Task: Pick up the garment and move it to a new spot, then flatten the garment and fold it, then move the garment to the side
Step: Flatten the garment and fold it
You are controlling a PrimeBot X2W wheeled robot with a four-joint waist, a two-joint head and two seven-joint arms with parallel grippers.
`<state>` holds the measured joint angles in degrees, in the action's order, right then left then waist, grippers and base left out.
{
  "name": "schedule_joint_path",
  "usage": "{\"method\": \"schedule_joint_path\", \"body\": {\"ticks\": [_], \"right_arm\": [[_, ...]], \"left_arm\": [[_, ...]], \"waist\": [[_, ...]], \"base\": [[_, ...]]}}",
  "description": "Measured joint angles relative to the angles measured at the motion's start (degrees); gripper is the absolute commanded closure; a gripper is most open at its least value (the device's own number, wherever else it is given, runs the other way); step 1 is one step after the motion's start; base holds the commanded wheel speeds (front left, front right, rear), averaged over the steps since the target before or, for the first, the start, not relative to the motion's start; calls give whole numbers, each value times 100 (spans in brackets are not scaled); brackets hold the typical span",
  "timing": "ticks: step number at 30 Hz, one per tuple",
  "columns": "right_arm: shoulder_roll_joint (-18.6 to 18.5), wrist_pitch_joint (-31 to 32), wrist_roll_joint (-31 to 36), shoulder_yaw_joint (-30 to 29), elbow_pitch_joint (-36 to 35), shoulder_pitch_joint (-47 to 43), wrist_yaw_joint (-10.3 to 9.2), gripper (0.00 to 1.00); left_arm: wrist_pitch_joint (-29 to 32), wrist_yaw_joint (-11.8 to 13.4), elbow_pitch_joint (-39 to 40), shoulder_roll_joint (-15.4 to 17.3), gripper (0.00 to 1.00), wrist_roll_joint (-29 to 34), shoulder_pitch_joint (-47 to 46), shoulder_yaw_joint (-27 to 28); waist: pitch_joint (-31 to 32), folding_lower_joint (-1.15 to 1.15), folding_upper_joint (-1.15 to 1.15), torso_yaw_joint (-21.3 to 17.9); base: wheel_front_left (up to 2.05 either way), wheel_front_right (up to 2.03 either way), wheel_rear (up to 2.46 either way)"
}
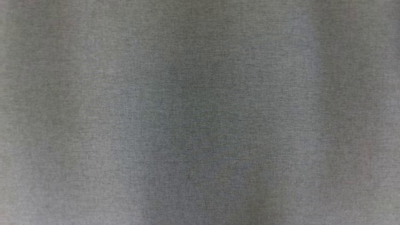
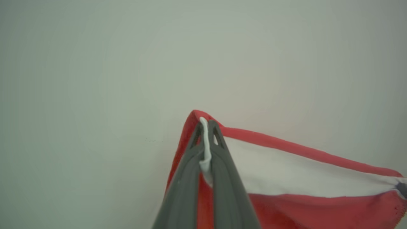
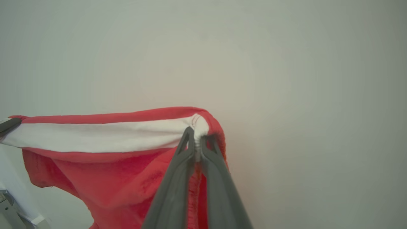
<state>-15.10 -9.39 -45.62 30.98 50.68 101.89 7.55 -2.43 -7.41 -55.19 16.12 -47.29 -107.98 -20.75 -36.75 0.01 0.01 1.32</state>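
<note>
Head view first: a grey weave point(image 1: 200, 112) runs from edge to edge, fine-grained and soft, with darker and lighter bands going top to bottom. What it belongs to, I cannot tell.

Over to the left wrist view. The left gripper point(image 2: 206, 125) comes up from bottom centre, its two dark fingers pressed together, with a fold of white cloth pinched between the tips. That's the garment point(image 2: 286, 171), red with a broad white band and a red hem on top. Its corner peaks at centre frame, right at the fingertips, and the cloth stretches away to the lower right. At the far right edge a dark tip bites the white band: the right gripper point(image 2: 402, 188). A plain pale surface point(image 2: 95, 79) lies behind it all.

Now the right wrist view. The right gripper point(image 3: 198, 138) rises from bottom centre, clamped tight on the garment point(image 3: 95, 136) where white band meets red hem. The band runs taut to the left edge, where the left gripper point(image 3: 9, 124) has the other end. Red cloth sags below the band, down to the bottom edge. A grey fitting point(image 3: 12, 213) sits in the lower left corner, too blurred to name.
</note>
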Motion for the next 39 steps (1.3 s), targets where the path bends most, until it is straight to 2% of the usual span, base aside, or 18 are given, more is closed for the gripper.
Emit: {"method": "schedule_joint_path", "body": {"ticks": [4,9,14,19,25,33,36,37,39], "right_arm": [[-136,-168,-155,375,-66,-302,0,100],[-379,-331,-514,901,-412,-999,0,100],[-698,-469,-981,1386,-1043,-2062,0,100],[-1060,-536,-1327,1670,-1824,-3352,0,100],[-1456,-561,-1405,1423,-2652,-5102,0,100],[-1475,-572,-825,1195,-3342,-7009,0,100],[-1440,-573,-625,1045,-3437,-7634,0,100],[-1435,-573,-380,1010,-3499,-8028,0,100],[-1403,-573,-341,866,-3582,-8458,0,100]], "left_arm": [[-218,0,107,-3,100,-272,391,-172],[-485,0,590,-44,100,-688,1368,-499],[-775,-2,1251,92,100,-1245,2698,-671],[-1033,-8,1974,298,100,-1748,4292,-553],[-1206,44,2902,394,100,-1965,6247,-432],[-1246,196,3739,407,100,-1816,8236,-247],[-1255,279,3857,346,100,-1592,8839,-31],[-1260,287,3923,269,100,-1429,9256,93],[-1260,234,3918,204,100,-1224,9651,103]], "waist": [[64,0,0,38],[301,-1,0,60],[665,-2,-1,53],[1105,-2,-2,14],[1635,-3,-2,-9],[2124,-3,-3,-3],[2264,-3,-3,-2],[2359,-3,-3,-2],[2459,-3,-3,9]], "base": [[0,0,0],[0,0,0],[0,0,0],[0,0,0],[0,0,0],[0,0,0],[0,0,0],[0,0,0],[0,0,0]]}}
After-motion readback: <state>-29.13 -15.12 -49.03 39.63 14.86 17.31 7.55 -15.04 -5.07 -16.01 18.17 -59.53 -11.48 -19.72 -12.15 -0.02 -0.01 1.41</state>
